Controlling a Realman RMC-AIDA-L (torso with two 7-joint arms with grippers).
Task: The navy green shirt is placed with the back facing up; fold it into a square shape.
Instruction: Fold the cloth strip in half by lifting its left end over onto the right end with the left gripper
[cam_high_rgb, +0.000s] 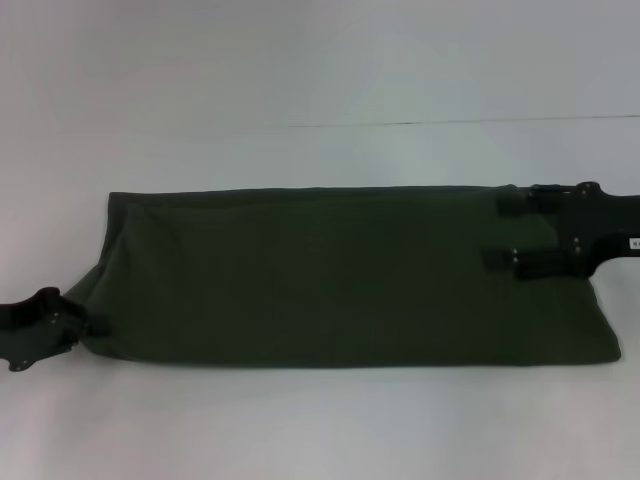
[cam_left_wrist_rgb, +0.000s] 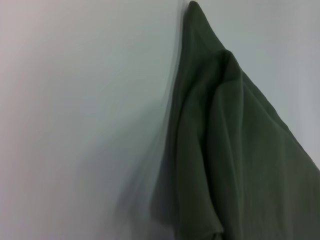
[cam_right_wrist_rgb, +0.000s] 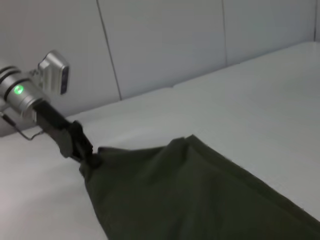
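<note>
Navy green shirt (cam_high_rgb: 340, 275) lies as long folded strip on white bench (cam_high_rgb: 300, 80). Left gripper (cam_high_rgb: 90, 326) fingers pinch shirt's near left corner. Right gripper (cam_high_rgb: 512, 231) fingers spread wide over shirt's right end.

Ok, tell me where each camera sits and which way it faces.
Head view: high on the robot, looking down at the shirt on the table; left gripper at its left end, right gripper over its right end.
Left wrist view: close above a bunched shirt corner; no fingers visible.
Right wrist view: faces along the shirt toward the left gripper.
All views share the shirt.
</note>
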